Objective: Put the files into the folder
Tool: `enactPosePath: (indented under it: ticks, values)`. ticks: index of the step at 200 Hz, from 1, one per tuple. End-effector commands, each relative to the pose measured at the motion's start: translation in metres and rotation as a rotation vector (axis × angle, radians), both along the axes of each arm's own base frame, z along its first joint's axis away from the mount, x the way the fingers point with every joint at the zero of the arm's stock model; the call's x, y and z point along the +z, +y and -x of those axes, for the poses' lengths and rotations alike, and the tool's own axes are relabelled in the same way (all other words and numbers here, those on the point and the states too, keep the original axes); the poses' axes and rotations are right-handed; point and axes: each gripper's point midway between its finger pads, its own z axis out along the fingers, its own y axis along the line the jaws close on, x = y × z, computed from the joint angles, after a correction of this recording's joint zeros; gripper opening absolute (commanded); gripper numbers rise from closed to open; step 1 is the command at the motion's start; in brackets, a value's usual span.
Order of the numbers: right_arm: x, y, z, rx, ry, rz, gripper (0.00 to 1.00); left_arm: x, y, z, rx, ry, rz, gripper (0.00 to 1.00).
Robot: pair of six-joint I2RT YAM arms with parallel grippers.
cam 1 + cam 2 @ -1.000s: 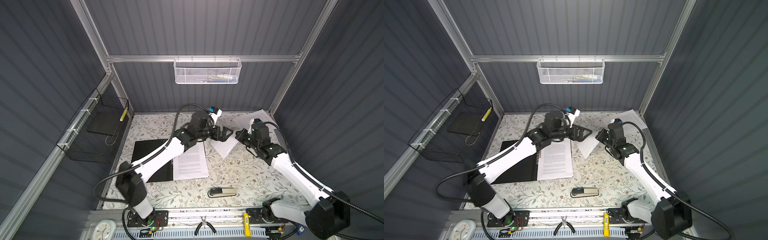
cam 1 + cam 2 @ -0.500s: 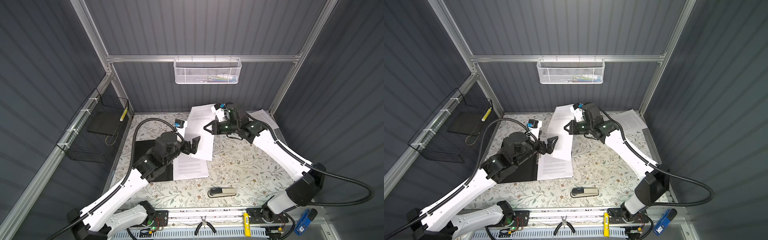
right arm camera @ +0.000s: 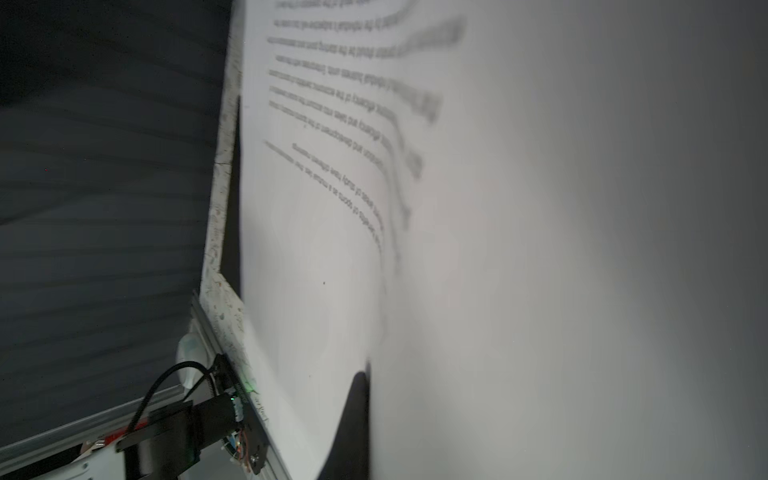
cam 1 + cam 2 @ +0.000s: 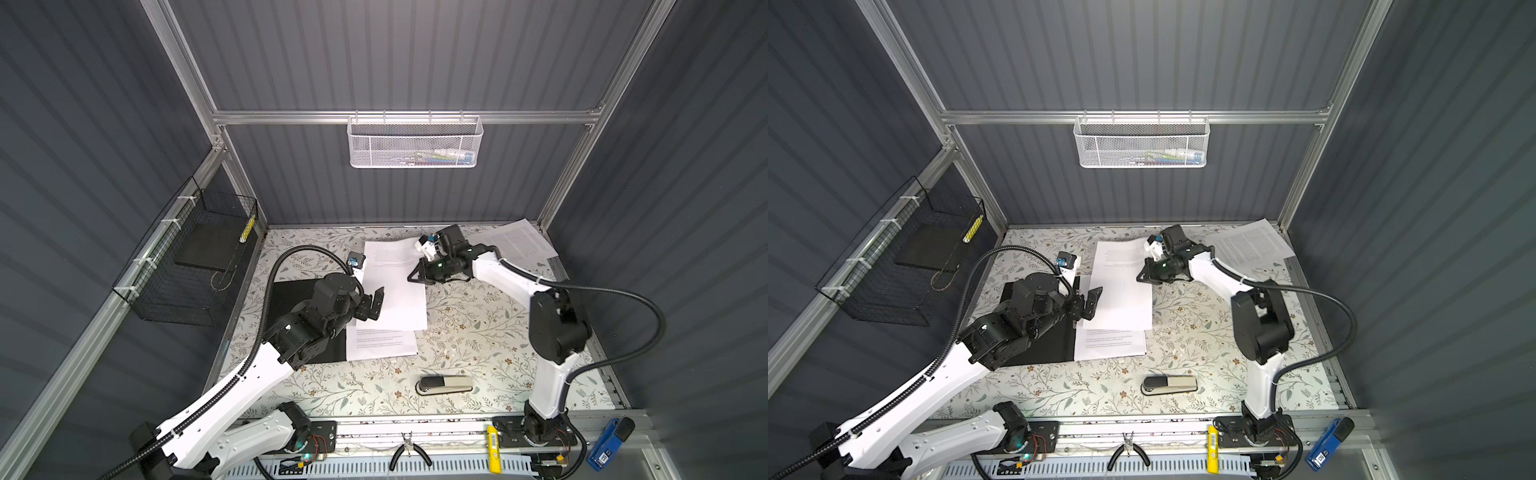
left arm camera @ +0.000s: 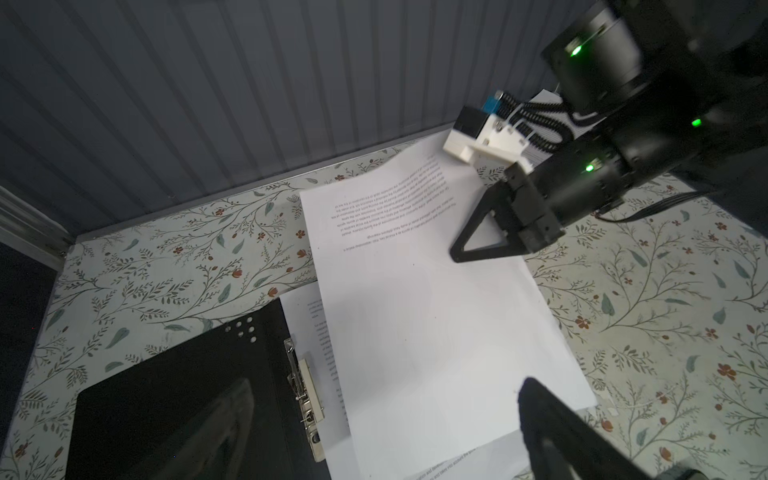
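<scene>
In both top views the papers make three lots. The held sheet (image 4: 395, 291) is pinched at its right edge by the closed right gripper (image 4: 413, 278). A lower sheet (image 4: 382, 345) lies under it on the open folder (image 4: 286, 293), and a corner sheet (image 4: 519, 243) lies far right. The left gripper (image 4: 372, 306) stands wide at the held sheet's left edge. Only the left wrist view shows the folder's one metal clip (image 5: 305, 395). The right wrist view shows little beyond the held sheet's blurred print.
</scene>
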Motion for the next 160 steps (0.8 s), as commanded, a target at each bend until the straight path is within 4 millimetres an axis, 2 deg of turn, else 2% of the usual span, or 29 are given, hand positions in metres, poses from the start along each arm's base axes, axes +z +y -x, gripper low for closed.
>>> enactPosePath:
  ticks: [1, 16, 38, 51, 92, 160]
  values:
    - [-0.046, -0.007, 0.012, 0.054, 0.054, 0.105, 0.00, -0.013, 0.015, 0.004, 0.024, 0.016, -0.088, 1.00]
    - [-0.052, -0.001, 0.015, 0.067, 0.072, 0.066, 0.00, -0.023, 0.020, 0.007, 0.037, 0.027, -0.103, 1.00]
    - [-0.051, 0.004, 0.016, 0.079, 0.059, 0.059, 0.00, -0.039, 0.020, 0.007, 0.027, 0.036, -0.126, 1.00]
    - [-0.050, 0.008, 0.015, 0.080, 0.055, 0.056, 0.00, -0.039, 0.018, 0.006, 0.025, 0.050, -0.134, 1.00]
    - [-0.047, 0.024, 0.017, 0.115, 0.052, 0.048, 0.00, -0.057, 0.006, 0.005, -0.028, 0.146, -0.126, 1.00]
    - [-0.056, 0.048, 0.024, 0.149, 0.076, 0.034, 0.00, -0.074, 0.005, 0.002, -0.034, 0.230, -0.146, 1.00]
